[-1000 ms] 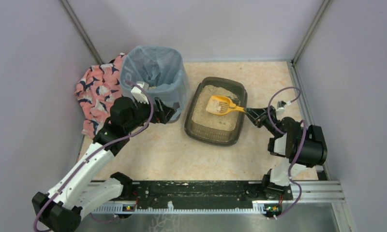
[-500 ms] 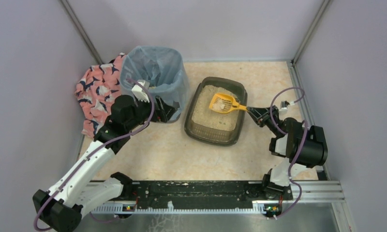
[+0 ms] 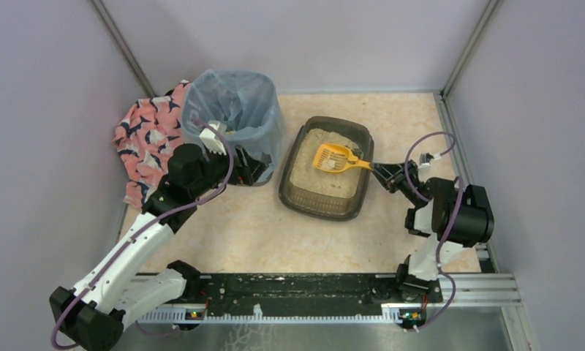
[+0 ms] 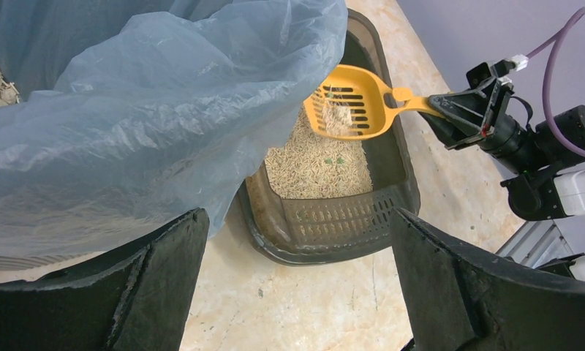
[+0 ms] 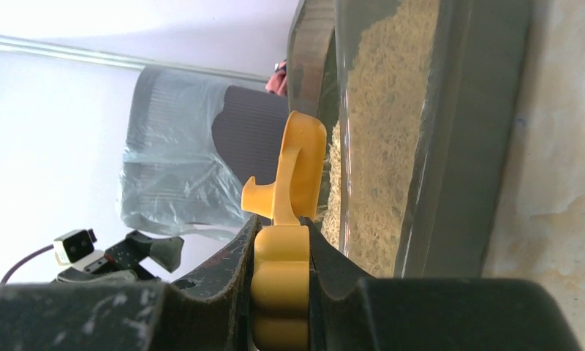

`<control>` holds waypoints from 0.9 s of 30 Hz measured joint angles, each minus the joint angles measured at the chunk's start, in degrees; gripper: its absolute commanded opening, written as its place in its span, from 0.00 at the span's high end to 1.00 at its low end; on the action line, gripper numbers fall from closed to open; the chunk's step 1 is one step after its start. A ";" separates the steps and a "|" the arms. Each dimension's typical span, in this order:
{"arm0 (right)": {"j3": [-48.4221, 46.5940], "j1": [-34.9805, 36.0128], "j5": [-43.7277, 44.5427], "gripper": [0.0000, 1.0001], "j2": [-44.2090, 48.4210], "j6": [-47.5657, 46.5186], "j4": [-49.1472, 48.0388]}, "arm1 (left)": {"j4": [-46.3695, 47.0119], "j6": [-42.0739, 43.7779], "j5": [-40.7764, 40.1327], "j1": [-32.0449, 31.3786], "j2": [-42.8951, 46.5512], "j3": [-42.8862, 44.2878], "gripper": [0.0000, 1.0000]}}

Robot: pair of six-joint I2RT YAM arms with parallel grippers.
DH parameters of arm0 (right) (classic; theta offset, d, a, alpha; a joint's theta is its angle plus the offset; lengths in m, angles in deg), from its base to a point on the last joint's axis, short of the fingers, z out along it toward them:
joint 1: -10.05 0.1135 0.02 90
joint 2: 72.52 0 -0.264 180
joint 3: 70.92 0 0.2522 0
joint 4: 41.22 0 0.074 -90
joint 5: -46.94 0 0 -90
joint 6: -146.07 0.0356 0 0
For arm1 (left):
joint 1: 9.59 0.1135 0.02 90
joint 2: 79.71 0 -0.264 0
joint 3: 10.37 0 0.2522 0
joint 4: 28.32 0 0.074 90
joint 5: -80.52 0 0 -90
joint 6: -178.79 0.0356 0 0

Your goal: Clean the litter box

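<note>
Grey litter box (image 3: 317,208) sits beside right gripper (image 3: 376,169), beneath its scoop (image 3: 332,159).

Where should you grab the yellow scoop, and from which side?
Grab the yellow scoop by the end of its handle, coming from the right of the litter box. Its slotted bowl holds litter, and the handle pokes out past the rim, where the right gripper has its jaws shut on it.
</note>
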 measured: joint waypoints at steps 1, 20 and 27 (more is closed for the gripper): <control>0.02 0.48 -0.07 1.00 -0.59 0.24 -0.37 | 0.00 0.00 -0.02 0.00 0.07 0.00 0.01; 1.14 -0.92 1.68 1.00 3.65 -3.10 5.57 | -0.26 -0.02 -0.07 0.00 0.70 -0.02 0.01; 1.42 -0.70 2.03 1.00 5.14 -4.37 8.33 | -0.31 -0.04 -0.07 0.00 1.01 -0.04 0.01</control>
